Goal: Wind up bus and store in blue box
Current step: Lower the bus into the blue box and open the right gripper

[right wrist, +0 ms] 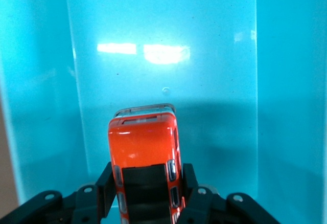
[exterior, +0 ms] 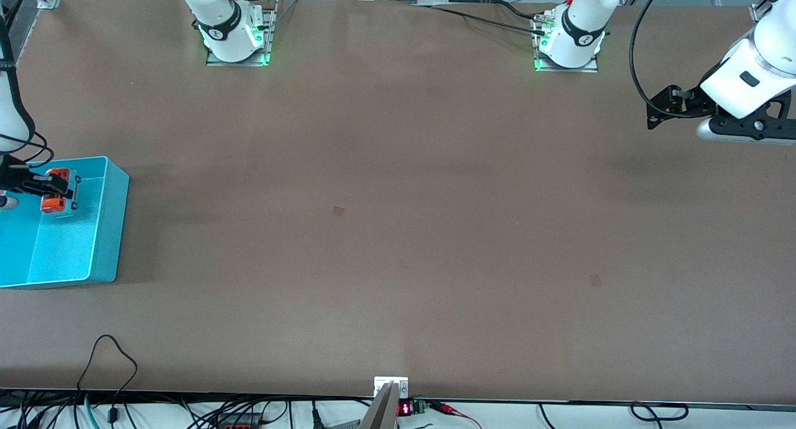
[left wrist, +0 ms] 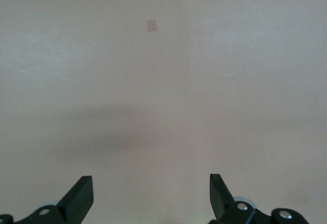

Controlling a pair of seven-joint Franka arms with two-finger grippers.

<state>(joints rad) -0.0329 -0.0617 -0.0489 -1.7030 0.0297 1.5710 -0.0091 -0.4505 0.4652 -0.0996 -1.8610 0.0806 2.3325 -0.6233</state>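
The small orange bus (exterior: 57,191) with dark roof panels is clamped between the fingers of my right gripper (exterior: 62,191), over the inside of the blue box (exterior: 115,230). The box stands at the right arm's end of the table. In the right wrist view the bus (right wrist: 143,147) is held level above the turquoise box floor (right wrist: 204,55), and the right gripper (right wrist: 146,188) presses on both of its sides. My left gripper (exterior: 659,109) hangs open and empty over bare table at the left arm's end. It also shows in the left wrist view (left wrist: 150,198).
The two arm bases (exterior: 236,37) (exterior: 569,40) stand along the table edge farthest from the front camera. Cables (exterior: 112,367) and a small mount (exterior: 390,388) lie at the edge nearest the front camera. Brown tabletop (exterior: 398,217) stretches between the box and the left gripper.
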